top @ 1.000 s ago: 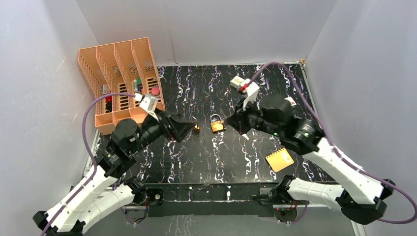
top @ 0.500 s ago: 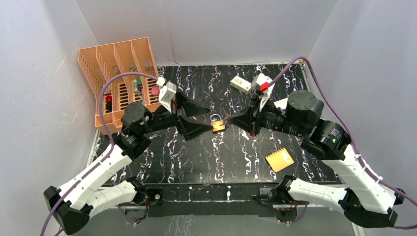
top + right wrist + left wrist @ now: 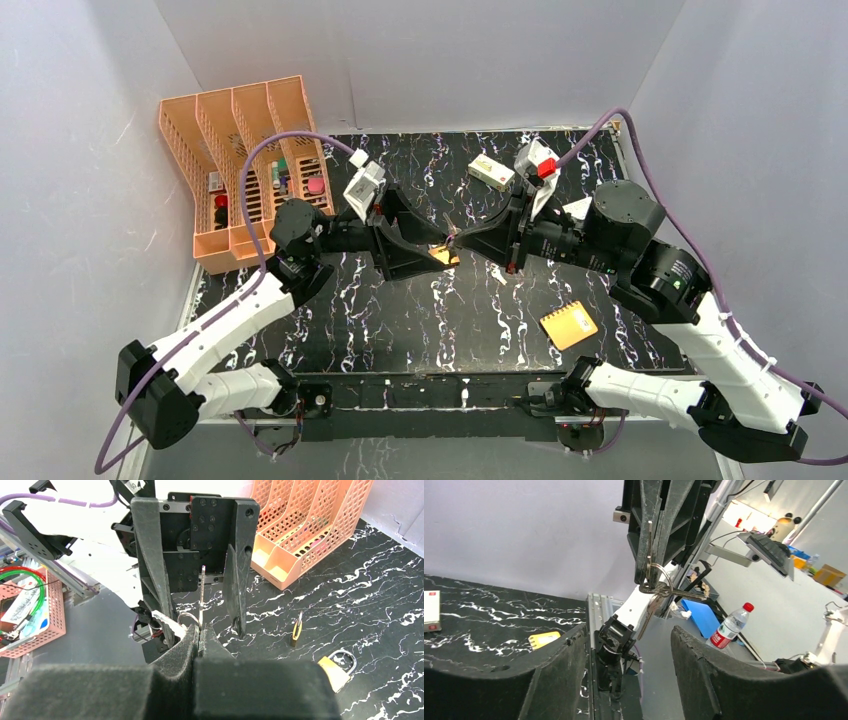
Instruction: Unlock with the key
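Gripping the key (image 3: 202, 587) tightly, right pincer (image 3: 198, 631) closed, left pincer (image 3: 629, 630) partly open, facing it.

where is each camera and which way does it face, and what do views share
Top external: above and behind the arms, looking down on the table; both arms show, left claw and right claw tip to tip.
Left wrist: on the left arm, facing the right claw, shut on the key; own open claw frames the bottom.
Right wrist: on the right arm, facing the left claw and orange rack; own shut claw at the bottom.
Shared: both wrist views show the key; top and right wrist show rack and padlock.
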`<control>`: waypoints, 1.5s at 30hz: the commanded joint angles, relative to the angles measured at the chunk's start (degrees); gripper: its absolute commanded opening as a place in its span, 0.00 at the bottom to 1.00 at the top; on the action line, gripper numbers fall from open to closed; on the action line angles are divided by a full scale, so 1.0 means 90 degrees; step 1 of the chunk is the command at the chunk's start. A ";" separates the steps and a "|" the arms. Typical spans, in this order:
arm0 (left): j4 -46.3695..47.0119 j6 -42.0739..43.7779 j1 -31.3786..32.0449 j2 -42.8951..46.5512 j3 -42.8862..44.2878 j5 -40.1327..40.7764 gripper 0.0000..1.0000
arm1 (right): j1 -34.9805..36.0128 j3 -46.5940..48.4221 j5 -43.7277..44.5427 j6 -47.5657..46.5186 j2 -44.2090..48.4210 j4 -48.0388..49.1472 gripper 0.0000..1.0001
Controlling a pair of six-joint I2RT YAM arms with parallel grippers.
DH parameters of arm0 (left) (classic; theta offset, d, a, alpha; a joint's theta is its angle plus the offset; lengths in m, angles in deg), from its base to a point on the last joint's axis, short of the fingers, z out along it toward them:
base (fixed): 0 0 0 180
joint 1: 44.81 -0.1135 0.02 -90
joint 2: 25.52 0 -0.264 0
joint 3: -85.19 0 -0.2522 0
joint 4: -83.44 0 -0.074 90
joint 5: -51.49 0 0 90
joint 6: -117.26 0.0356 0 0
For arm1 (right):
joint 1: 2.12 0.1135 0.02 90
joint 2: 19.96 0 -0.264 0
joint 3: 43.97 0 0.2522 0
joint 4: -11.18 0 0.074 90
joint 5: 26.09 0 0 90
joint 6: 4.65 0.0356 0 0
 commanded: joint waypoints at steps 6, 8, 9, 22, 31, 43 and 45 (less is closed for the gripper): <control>0.1401 -0.0716 0.0116 -0.0165 0.0060 -0.0398 0.56 | 0.0004 0.0083 -0.0051 0.0211 -0.0013 0.0773 0.00; 0.1554 -0.0795 0.0145 -0.0222 0.0062 -0.0407 0.53 | 0.0002 0.0053 -0.0068 0.0242 -0.0013 0.0840 0.00; 0.1637 -0.0842 0.0171 -0.0251 0.0071 -0.0417 0.50 | -0.0001 0.0059 -0.0068 0.0253 -0.0023 0.0852 0.00; 0.1868 -0.0927 0.0397 -0.0433 0.0198 -0.0502 0.34 | 0.0004 0.0008 -0.0024 0.0353 -0.0035 0.0973 0.00; 0.1917 -0.0901 0.0442 -0.0466 0.0249 -0.0439 0.18 | 0.0005 -0.0018 -0.0023 0.0372 -0.0041 0.0958 0.00; 0.1917 -0.0703 0.0443 -0.0242 0.0018 -0.0160 0.00 | 0.0004 -0.0033 0.0031 0.0300 -0.0006 0.0807 0.00; 0.1823 -0.0590 0.0442 -0.0156 -0.0048 -0.0048 0.00 | -0.0001 -0.0031 0.0017 0.0244 0.0017 0.0743 0.00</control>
